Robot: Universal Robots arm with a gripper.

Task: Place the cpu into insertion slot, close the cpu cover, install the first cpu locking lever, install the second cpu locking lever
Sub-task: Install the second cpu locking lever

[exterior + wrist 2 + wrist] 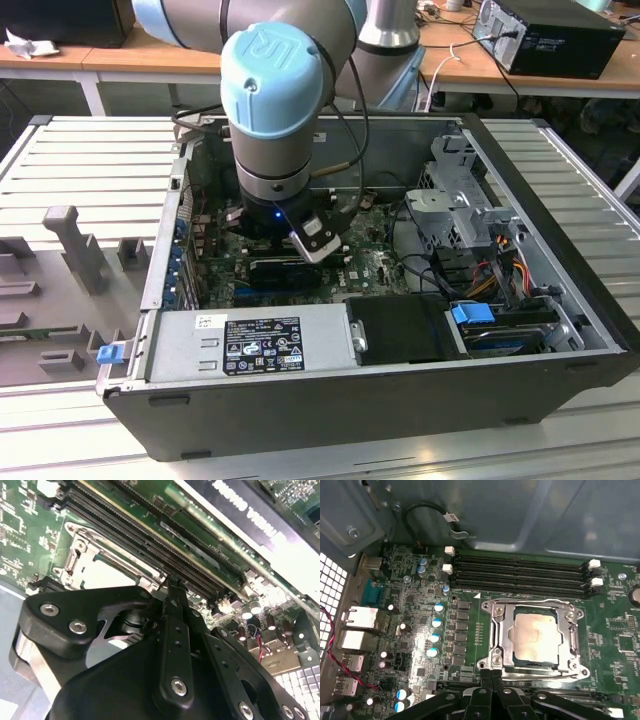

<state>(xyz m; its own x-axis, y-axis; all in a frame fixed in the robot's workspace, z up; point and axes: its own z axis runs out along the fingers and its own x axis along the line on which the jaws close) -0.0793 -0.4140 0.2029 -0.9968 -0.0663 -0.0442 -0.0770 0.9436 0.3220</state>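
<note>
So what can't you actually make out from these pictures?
1. Exterior view: the arm hides the part of the motherboard beneath it.
2. First wrist view: the tool covers the near edge of the cpu cover, so what it touches is unclear.
3. Second wrist view: the tool's black body blocks much of the cpu.
</note>
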